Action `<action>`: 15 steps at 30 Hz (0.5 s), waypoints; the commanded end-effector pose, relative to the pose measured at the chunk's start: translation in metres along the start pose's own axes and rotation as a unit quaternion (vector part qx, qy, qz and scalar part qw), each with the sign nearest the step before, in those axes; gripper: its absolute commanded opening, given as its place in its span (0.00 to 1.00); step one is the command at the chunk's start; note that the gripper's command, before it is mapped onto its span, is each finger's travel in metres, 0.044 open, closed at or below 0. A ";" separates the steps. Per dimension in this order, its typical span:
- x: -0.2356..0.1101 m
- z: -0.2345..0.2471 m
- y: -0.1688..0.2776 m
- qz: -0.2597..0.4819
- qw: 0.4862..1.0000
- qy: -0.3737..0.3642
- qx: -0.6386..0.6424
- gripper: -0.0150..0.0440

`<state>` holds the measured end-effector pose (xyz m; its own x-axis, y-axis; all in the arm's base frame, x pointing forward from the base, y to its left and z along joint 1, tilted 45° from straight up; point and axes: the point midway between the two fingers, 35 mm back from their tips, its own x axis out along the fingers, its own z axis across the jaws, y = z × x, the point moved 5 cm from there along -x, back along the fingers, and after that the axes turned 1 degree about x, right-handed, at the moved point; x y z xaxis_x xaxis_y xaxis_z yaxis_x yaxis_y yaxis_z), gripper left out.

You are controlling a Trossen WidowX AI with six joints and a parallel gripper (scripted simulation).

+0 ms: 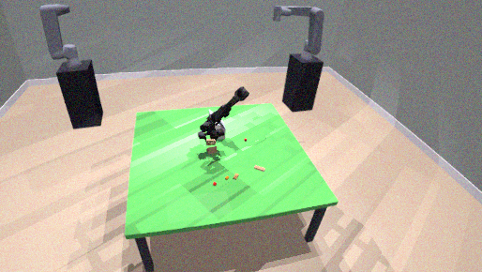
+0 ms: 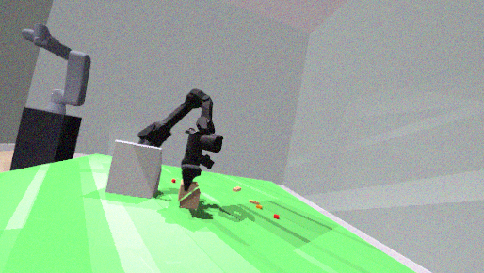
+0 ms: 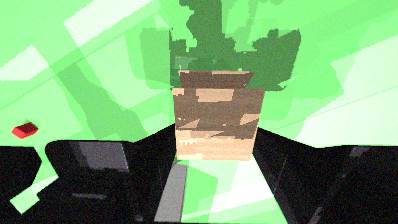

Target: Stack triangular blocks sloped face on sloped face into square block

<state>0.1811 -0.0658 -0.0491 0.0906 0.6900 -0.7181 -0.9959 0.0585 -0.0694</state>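
My gripper is shut on a tan wooden triangular block, the upper block, with its sloped face down. The lower block stands on the green table with its sloped face up. In the exterior view the two slopes run about parallel, with a thin slanted green gap between them. In the wrist view the lower block shows only partly beyond the held one, whose body hides the rest.
A pale box stands by the arm's base. A red piece lies nearby. Farther out lie a tan piece, two orange pieces and another red piece.
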 end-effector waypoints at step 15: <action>0.010 0.000 -0.005 -0.001 1.000 -0.001 0.002 0.25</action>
<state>0.1857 -0.0600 -0.0553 0.0904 0.6900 -0.7182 -0.9959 0.0583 -0.0694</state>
